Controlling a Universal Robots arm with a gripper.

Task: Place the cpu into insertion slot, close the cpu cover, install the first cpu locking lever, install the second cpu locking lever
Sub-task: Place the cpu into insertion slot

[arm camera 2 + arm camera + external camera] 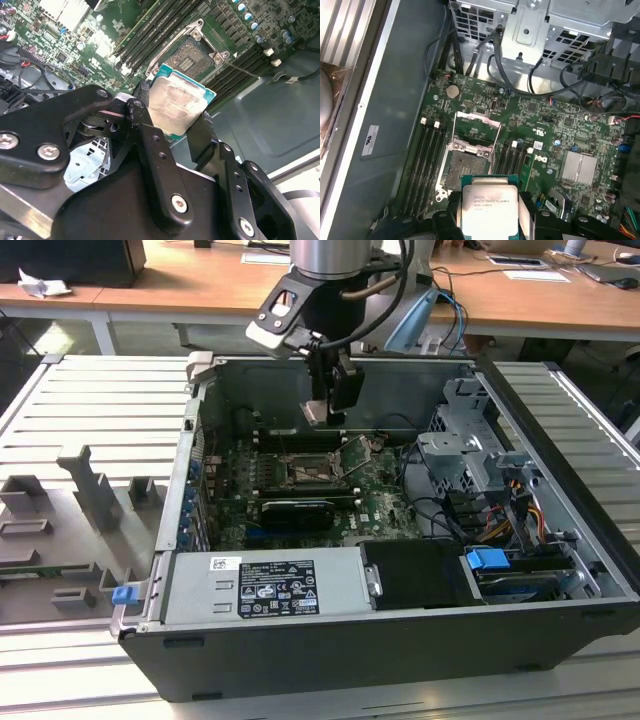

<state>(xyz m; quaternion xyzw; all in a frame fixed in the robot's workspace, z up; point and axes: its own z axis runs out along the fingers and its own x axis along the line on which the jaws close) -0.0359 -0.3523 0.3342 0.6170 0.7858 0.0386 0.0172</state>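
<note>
My gripper (318, 416) hangs inside the open computer case and is shut on the cpu (316, 412), a small silvery-grey square chip. In both wrist views the cpu (175, 106) (487, 206) sits with its flat face showing between the black fingers (144, 95), held above the green board. The insertion slot (303, 472) (464, 169) (189, 54) lies below and slightly off to one side of the chip, its dark centre bare. The cpu cover (356, 454) (475, 131) stands swung open beside the slot.
A silver power supply box (260, 585) lines the case's near edge. A metal drive cage (470, 455) with cables fills the exterior view's right. Black memory slots (427, 155) flank the socket, with a heatsink (578, 167) nearby. A grey fixture (90, 490) sits outside the case.
</note>
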